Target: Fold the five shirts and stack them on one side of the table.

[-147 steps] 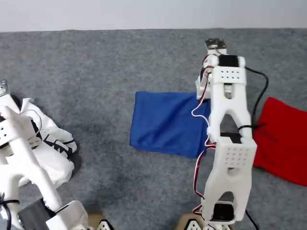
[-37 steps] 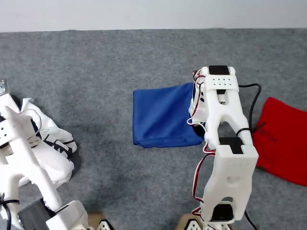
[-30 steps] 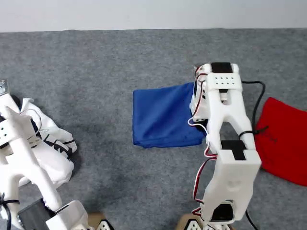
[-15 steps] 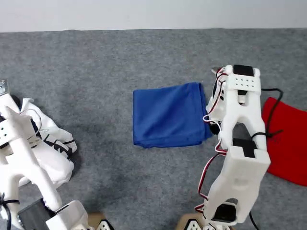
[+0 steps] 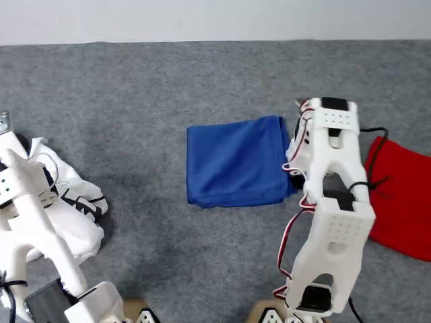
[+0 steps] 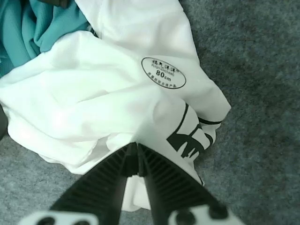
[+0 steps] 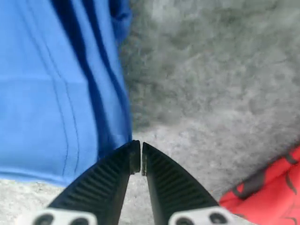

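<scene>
- The blue shirt [image 5: 236,161] lies flat near the middle of the grey table [image 5: 135,87]. It is a neat square with straight edges, so I think it is already folded.
- The right gripper [image 7: 136,161] hangs low over bare table, just beside one edge of the blue shirt. Its jaws are squeezed together and there is nothing between them.
- I think it sits at that edge because the blue shirt has to be picked up or pushed to the stack next.
- The red shirt [image 5: 401,202] lies flat at the right side of the table, apart from the blue one. The right arm [image 5: 330,202] stands between the two. My guess is that this side is where the stack goes.
- The white shirt [image 6: 93,93] is a crumpled heap at the left side of the table. A teal shirt [image 6: 28,28] peeks out from behind it. Neither of these two is folded yet.
- The left gripper [image 6: 137,161] hangs over the white shirt with its jaws closed tight. I cannot tell if a bit of cloth is pinched between them.
- It may be parked there so it is ready to pull the white shirt out of the heap.
</scene>
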Motion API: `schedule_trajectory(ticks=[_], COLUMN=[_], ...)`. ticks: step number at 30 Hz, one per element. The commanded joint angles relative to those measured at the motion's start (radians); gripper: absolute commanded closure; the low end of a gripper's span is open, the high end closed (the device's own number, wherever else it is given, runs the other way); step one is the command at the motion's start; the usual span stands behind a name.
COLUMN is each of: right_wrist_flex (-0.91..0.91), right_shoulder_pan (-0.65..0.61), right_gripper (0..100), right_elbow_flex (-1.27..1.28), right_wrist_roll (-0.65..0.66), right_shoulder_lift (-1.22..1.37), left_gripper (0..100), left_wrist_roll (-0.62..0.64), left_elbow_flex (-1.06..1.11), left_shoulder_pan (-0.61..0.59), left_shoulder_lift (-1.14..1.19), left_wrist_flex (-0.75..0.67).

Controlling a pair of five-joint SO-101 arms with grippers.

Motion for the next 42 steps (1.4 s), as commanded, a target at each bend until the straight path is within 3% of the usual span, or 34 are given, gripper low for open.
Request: schedule_trajectory(ticks=[1,6,16,19,23,26,35,42], right_wrist_flex=[0.041,0.087,0.13,0.143,0.134,0.114,0.019,0.076], right_shoulder_pan=[-0.062,-0.111,-0.022,-0.051,-0.116,-0.163,-0.232,-0.237], right_gripper=[98.4,98.4,97.3,89.4,72.8,66.7,66.5,66.7], right_elbow_flex=[-0.009,-0.011,-0.012,-0.011,-0.011,-0.012,-0.012,-0.012], right_wrist_roll=[-0.014,-0.014,-0.014,-0.049,-0.196,-0.264,-0.315,-0.313], right_shoulder_lift=[-0.005,-0.054,-0.262,-0.286,-0.243,-0.185,-0.111,-0.111], left_gripper=[99,99,99,99,99,99,99,99], left_wrist_roll=[0.005,0.005,0.005,0.005,0.005,0.005,0.005,0.005], left_elbow_flex=[-0.004,-0.004,-0.004,-0.002,-0.002,-0.002,-0.002,-0.002], left_shoulder_pan=[0.003,0.003,0.003,0.003,0.003,0.003,0.003,0.003], left_shoulder_lift=[-0.029,-0.031,-0.031,-0.031,-0.031,-0.031,-0.031,-0.031], left_wrist_flex=[0.009,0.009,0.009,0.009,0.009,0.006,0.008,0.008])
